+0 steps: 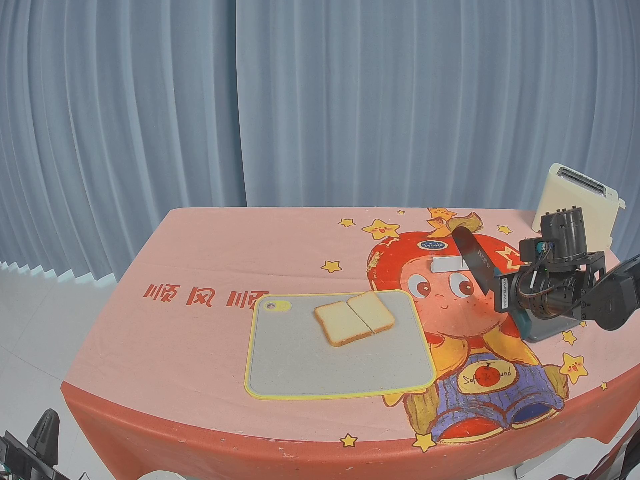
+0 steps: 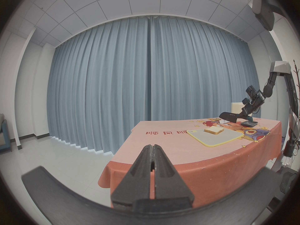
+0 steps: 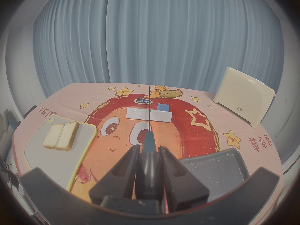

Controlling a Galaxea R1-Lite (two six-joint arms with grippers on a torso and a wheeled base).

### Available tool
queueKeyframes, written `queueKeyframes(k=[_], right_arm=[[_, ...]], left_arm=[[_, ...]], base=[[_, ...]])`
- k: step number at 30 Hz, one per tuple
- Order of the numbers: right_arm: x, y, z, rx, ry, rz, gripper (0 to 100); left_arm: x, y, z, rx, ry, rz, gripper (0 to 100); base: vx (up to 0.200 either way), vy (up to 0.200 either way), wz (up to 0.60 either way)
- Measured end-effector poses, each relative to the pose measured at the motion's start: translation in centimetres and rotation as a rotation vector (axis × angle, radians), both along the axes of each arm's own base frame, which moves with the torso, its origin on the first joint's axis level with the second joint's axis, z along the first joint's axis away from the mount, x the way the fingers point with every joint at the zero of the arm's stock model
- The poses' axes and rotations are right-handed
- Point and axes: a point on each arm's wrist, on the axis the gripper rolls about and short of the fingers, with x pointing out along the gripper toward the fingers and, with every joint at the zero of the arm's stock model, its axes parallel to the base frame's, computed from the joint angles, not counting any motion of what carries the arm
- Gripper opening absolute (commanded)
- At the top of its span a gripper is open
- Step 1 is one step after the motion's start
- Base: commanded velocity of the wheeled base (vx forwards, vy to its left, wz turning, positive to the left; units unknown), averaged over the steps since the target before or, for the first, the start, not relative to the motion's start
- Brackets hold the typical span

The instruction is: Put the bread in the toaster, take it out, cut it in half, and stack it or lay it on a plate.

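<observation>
1. From the head: right gripper [image 1: 507, 293] at the table's right side, clamped on the handle of a knife [image 1: 475, 258], dark blade broadside, raised off the cloth and tilted up toward the far edge.
2. From the right wrist: same blade edge-on as a thin line, fingers [image 3: 125, 169] closed on the handle, one grey tray [image 3: 215, 172] just beneath and beside.
3. From the left wrist: left gripper [image 2: 152, 163] pressed shut on nothing, low and well apart from the table, off its left end; tiled ceiling and white walls above.
4. Bread [image 1: 355, 317]: two halves, side by side and apparently touching along the cut, flat on the far part of one grey cutting board [image 1: 300, 361] with a yellow rim.
5. One cream toaster [image 1: 579, 205] at the far right corner. One white strip [image 3: 149, 114] on the cloth between board and toaster, with a small blue piece behind it, possibly a card.
6. Pink cartoon tablecloth [image 1: 200, 341] over a rectangular table; blue-grey curtain [image 1: 300, 88] behind; pale floor.
</observation>
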Motion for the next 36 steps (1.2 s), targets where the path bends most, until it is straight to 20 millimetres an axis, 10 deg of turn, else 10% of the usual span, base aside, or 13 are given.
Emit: queueKeyframes(k=[36], right_arm=[[-0.15, 0.31, -0.79, -0.015, 0.027, 0.002, 0]], left_arm=[[0.00, 0.00, 0.00, 0.000, 0.000, 0.000, 0]], base=[[0.000, 0.000, 0.00]])
